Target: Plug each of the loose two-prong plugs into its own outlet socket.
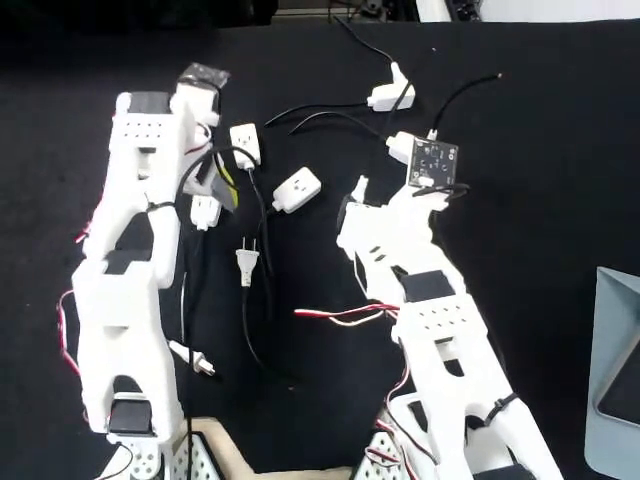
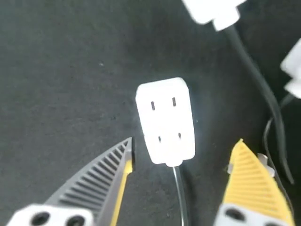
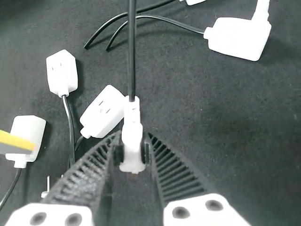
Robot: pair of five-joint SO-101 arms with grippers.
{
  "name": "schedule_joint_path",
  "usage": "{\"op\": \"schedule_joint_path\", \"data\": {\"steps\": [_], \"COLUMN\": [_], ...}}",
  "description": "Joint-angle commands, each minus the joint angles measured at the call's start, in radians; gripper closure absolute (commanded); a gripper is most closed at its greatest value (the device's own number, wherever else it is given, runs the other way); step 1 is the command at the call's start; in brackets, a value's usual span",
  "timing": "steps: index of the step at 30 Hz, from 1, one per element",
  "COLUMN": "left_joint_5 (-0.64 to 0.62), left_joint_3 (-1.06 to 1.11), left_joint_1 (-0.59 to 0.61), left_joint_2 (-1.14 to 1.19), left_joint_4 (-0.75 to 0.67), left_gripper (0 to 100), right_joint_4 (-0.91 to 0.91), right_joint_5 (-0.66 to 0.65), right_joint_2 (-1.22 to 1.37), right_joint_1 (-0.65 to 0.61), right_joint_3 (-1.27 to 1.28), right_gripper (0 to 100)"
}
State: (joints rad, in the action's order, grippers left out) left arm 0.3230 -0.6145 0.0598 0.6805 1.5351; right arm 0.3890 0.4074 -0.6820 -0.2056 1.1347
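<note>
Two plugs look in already: the right jaws grip one plug (image 3: 131,141) mid-counter (image 1: 520,250), the left jaws hang open over a socket (image 2: 165,123) at 9 o'clock, and a loose plug (image 1: 247,262) waits between them.

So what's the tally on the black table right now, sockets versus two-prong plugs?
White outlet sockets, slots showing: 3
White two-prong plugs: 5, one in the right gripper, two in sockets
White outlet sockets, a plug in each: 2
Total: 10

No text, label or number — none — is legible.
</note>
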Motion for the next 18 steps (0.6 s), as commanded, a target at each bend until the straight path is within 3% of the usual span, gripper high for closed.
{"op": "schedule_joint_path", "data": {"steps": [1,7,18], "left_joint_5": [-0.012,0.009,0.252], "left_joint_3": [-0.031,-0.031,-0.01], "left_joint_1": [0.001,0.012,0.01], "left_joint_2": [0.055,0.129,0.094], "left_joint_4": [-0.023,-0.118,0.023], "left_gripper": [68,84,90], "right_joint_4": [-0.012,-0.012,-0.012], "right_joint_5": [0.006,0.006,0.006], "right_joint_2": [-0.03,-0.028,-0.028], "right_joint_1": [-0.015,-0.015,-0.015], "right_joint_3": [-0.007,-0.007,-0.005], "right_gripper": [98.7,98.7,98.7]}}
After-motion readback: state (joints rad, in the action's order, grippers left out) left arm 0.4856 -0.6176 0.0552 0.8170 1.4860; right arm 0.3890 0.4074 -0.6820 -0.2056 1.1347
